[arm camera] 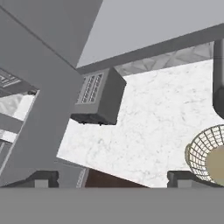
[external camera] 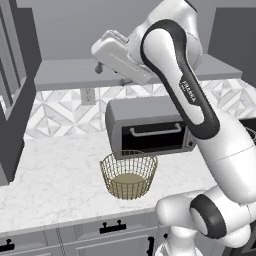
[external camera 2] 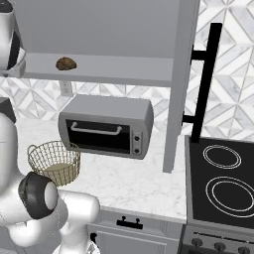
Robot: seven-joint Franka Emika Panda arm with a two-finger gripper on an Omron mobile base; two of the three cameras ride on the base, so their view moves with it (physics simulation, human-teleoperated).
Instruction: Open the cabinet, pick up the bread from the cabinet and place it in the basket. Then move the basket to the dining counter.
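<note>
The cabinet (external camera 2: 124, 30) stands open, its right door (external camera 2: 179, 74) swung out with a long black handle (external camera 2: 206, 84). On its bottom shelf lies the bread (external camera 2: 66, 63), a small brown lump. My gripper (external camera: 100, 66) hangs at shelf height in front of the cabinet (external camera: 65, 75), above the toaster oven. In the hand view the gripper (arm camera: 113, 179) is open with nothing between its fingertips. The gold wire basket (external camera: 129, 174) sits on the marble worktop below, with nothing in it; it also shows in the other two views, basket (external camera 2: 54, 161) and basket (arm camera: 209, 157). The dining counter is out of view.
A grey toaster oven (external camera: 150, 131) stands on the worktop (external camera: 55, 175) right behind the basket, under the cabinet shelf. The left cabinet door (external camera: 12, 90) hangs open at the left. A black cooktop (external camera 2: 223, 183) lies to the right. Grey drawers (external camera: 112, 232) run below the worktop.
</note>
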